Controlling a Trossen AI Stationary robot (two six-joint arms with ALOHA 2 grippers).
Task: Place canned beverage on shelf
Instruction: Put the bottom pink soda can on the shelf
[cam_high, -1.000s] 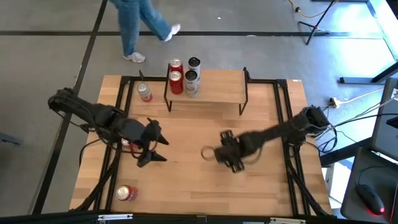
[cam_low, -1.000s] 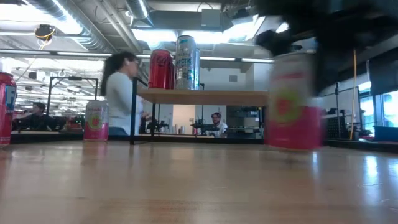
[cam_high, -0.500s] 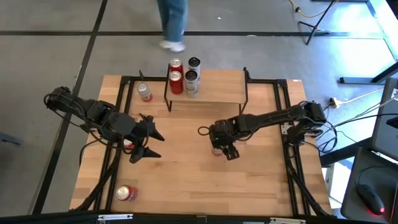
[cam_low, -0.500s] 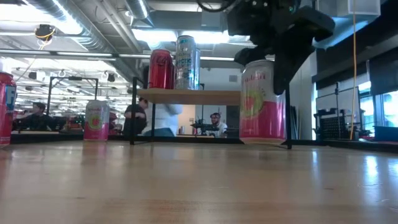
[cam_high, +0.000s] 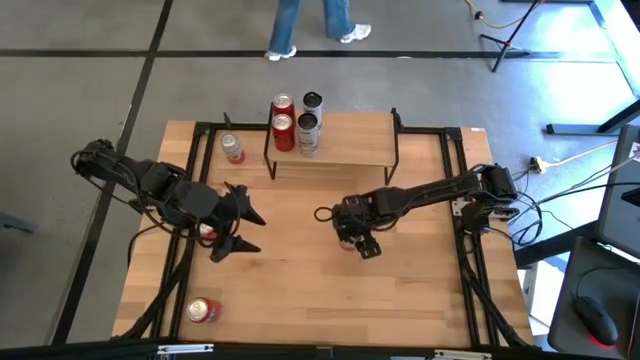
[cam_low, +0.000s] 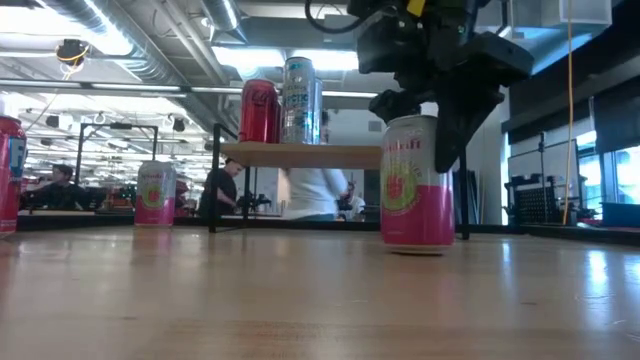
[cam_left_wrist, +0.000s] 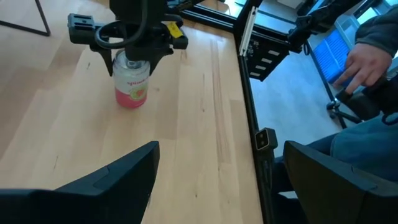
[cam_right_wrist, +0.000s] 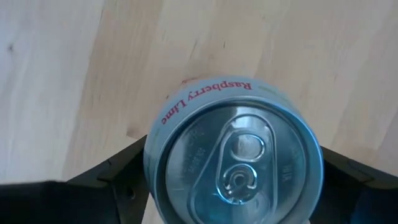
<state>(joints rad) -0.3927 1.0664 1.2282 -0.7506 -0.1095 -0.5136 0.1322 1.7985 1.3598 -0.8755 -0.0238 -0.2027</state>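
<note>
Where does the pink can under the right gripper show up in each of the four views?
High view: pink can mid-table, mostly hidden under the right gripper.
Low view: right of centre, standing on the tabletop, gripper over its top.
Left wrist view: upper left, beneath the other arm's gripper.
Right wrist view: fills the lower centre, lid up, between the fingers.
Shared landmark: the shelf, in the high, low and left wrist views only.

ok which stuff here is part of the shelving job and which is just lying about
Job in hand:
- pink and green can, upright on the table under the right gripper
- low light-wood shelf on black legs, four cans at one end

Lying about:
- left gripper, waiting open
- pink can beside the shelf
- red can upright at the near edge
</note>
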